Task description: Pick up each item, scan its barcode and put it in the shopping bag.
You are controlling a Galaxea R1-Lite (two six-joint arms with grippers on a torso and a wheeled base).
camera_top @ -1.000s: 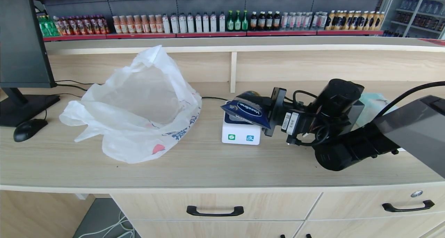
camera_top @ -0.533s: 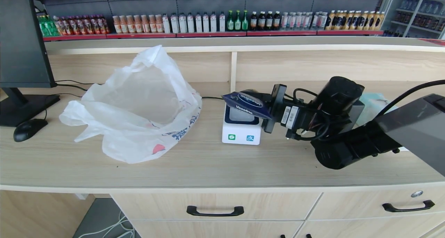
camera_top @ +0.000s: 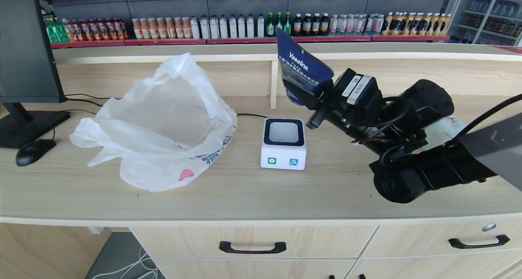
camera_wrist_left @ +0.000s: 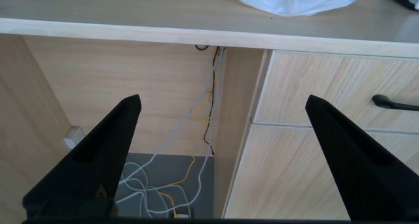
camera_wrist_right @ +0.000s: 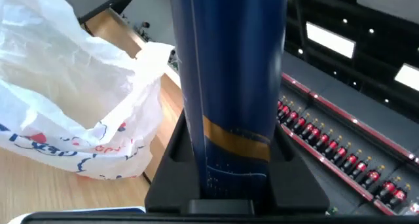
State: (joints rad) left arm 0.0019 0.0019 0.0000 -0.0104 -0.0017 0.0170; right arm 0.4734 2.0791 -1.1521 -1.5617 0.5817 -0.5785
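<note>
Right arm: extends from the right across the surface (camera_top: 244, 189). The right jaws are closed on the lower end of a dark blue pouch (camera_top: 304, 73). In the right wrist view the pouch (camera_wrist_right: 229, 86) stands clamped between the two dark jaw plates.

Pouch: held in the air, clear of the surface, above and just behind the scanner (camera_top: 283, 143), not touching it. It is tilted, with its free top edge uppermost and leaning toward the robot's left.

Scanner: white box with a dark-framed window facing up, standing on the surface between the bag (camera_top: 163, 124) and the right arm.

Bag: white plastic, crumpled, mouth standing open and upward, resting on the surface to the left of the scanner, near it but apart. Contents cannot be made out.

Left arm: the left jaws are wide open and hold nothing. Their fingers (camera_wrist_left: 98, 165) hang below the front edge of the surface, facing the cabinet front and loose cables (camera_wrist_left: 163, 178) on the floor.

Other: a monitor (camera_top: 24, 46) and mouse (camera_top: 34, 151) at the far left. A pale packet (camera_top: 444, 128) lies partly hidden behind the right arm. Shelves (camera_top: 244, 26) of bottles run behind the surface.
</note>
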